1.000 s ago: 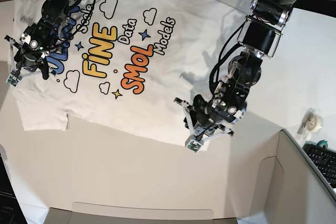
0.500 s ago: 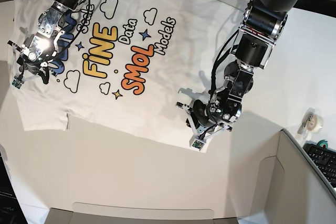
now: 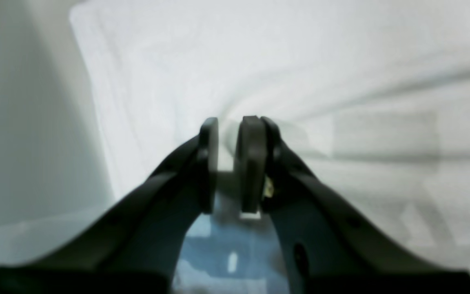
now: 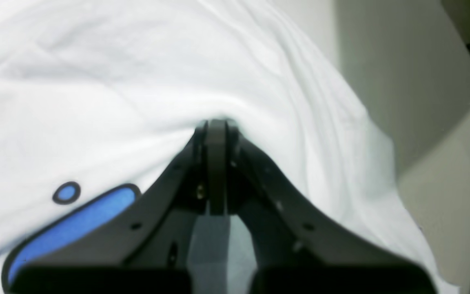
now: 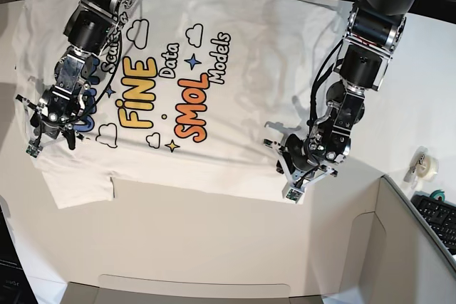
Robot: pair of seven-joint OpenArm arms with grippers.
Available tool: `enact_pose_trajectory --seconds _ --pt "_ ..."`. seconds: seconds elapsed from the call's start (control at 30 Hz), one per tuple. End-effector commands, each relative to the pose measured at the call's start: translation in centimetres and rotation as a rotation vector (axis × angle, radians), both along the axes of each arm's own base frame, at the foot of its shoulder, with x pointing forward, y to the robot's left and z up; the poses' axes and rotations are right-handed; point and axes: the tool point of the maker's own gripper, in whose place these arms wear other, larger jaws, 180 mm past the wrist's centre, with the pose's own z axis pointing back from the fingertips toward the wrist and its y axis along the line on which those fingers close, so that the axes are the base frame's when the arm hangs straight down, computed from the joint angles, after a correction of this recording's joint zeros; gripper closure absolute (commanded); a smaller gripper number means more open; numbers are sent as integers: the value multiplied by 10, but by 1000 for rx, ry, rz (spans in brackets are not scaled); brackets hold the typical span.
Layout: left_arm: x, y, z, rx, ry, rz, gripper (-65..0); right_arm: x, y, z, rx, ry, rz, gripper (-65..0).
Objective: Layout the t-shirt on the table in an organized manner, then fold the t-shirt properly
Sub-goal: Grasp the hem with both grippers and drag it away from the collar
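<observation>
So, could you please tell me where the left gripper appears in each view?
Base: left gripper lower right of centre, at the t-shirt edge.
Left wrist: centre, pinching white cloth.
Right wrist: not in it.
Shared landmark: the t-shirt's white cloth.

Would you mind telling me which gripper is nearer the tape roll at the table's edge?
Left. The left gripper is at the shirt's corner, toward the tape roll; the right gripper is at the shirt's opposite side, far from it.

grey box wall (image 5: 420, 247), keyboard (image 5: 438, 220), tape roll (image 5: 426, 166)
</observation>
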Motion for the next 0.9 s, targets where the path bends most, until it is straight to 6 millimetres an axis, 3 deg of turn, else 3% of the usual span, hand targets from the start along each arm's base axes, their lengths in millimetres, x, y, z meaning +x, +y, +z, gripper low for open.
enact_pose_trajectory --seconds 0.0,0.3,0.7,0.87 --pt "6 20 4 60 5 32 -88 11 27 -8 87 25 54 0" --pt "46 38 36 70 -63 80 -88 61 70 8 112 0 162 0" --pt "55 39 42 62 -85 90 -89 97 78 24 116 -55 195 0" --pt "65 39 58 60 -115 92 -89 107 69 38 104 -78 188 0"
